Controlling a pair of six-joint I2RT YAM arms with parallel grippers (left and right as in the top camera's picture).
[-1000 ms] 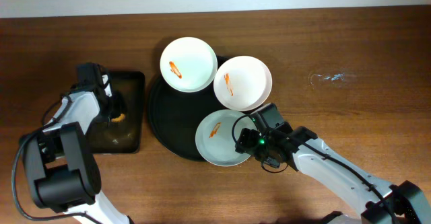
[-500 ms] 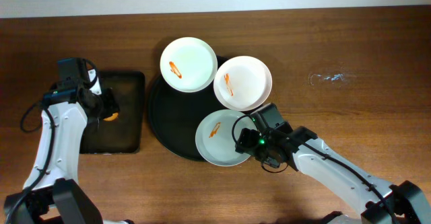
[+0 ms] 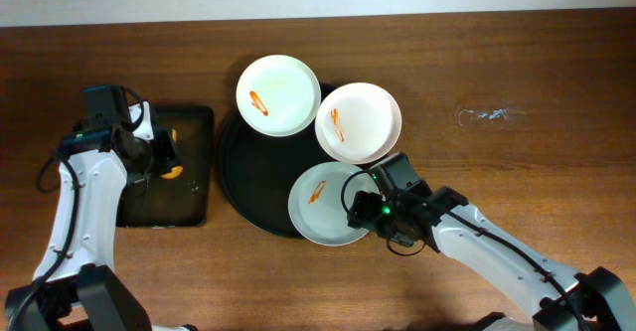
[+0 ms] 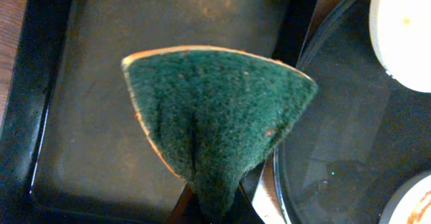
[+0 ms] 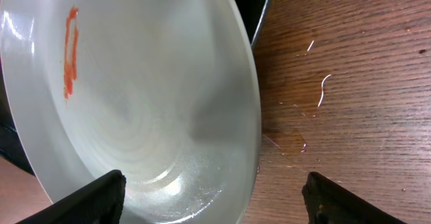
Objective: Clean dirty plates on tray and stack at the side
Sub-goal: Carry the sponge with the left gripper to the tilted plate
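Observation:
Three white plates lie on or over the rim of the round black tray (image 3: 253,177): one at the back left (image 3: 278,94), one at the back right (image 3: 358,122), one at the front (image 3: 323,207), each with an orange smear. My left gripper (image 3: 162,158) is shut on a green-faced sponge (image 4: 215,116) and holds it above the rectangular tray. My right gripper (image 3: 370,209) is open; its fingers (image 5: 94,197) straddle the right rim of the front plate (image 5: 135,103), one over the plate, one over the wood.
The small rectangular black tray (image 3: 189,197) lies left of the round tray; it also shows under the sponge in the left wrist view (image 4: 74,83). A wet smear (image 3: 484,115) marks the tabletop at the back right. Bare wood (image 5: 350,83) lies right of the front plate.
My left arm has swung and risen, carrying the sponge just above the rectangular tray and slightly toward the round tray. The right arm and the plates have not moved.

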